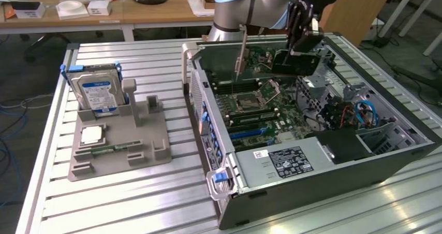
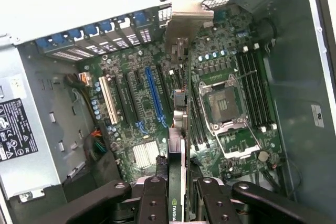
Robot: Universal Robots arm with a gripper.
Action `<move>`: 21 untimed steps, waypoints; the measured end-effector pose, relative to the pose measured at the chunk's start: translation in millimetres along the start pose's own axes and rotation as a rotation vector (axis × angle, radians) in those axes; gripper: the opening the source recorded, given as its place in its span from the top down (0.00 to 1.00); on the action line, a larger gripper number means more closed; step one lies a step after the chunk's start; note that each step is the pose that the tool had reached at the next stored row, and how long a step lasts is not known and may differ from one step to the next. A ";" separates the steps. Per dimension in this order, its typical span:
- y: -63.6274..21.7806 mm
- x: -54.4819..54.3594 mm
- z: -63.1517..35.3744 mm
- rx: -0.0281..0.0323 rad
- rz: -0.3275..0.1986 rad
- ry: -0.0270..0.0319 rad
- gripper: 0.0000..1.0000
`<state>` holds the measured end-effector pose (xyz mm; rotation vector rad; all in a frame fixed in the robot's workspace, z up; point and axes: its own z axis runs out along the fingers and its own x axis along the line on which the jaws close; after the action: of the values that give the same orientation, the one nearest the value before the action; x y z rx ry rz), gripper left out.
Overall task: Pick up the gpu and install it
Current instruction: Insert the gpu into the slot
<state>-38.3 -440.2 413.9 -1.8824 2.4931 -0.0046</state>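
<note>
1. Slatted metal table: carries all the hardware.
2. Computer case: lies on its side towards the exterior view's right, with the open side facing up.
3. Robot arm: reaches down over the far end of the case.
4. Motherboard: lies flat in the case floor. The CPU socket is exposed, and a long blue slot sits beside several black slots.
5. Grey fixture: stands on the table at the exterior view's left, well apart from the case.
6. Power supply: is mounted at the near end of the case, label facing up.
7. Hard drive: stands upright at the far end of the fixture.
8. Gpu: hangs above the motherboard at the far end of the case and is not seated in any slot. In the wrist view it appears edge-on, between the blue slot and the CPU socket, with its silver bracket at the far end.
9. Gripper: pinches the gpu, with one finger pressed against each face of the card.
</note>
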 end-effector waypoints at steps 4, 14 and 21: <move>0.7 1.7 0.3 -0.0004 -0.035 -0.0005 0.74; 1.8 4.2 1.2 -0.0017 -0.139 -0.0019 0.74; 2.2 5.0 2.1 -0.0028 -0.223 -0.0027 0.74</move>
<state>-41.8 -444.5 411.7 -2.1483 2.2681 -0.0016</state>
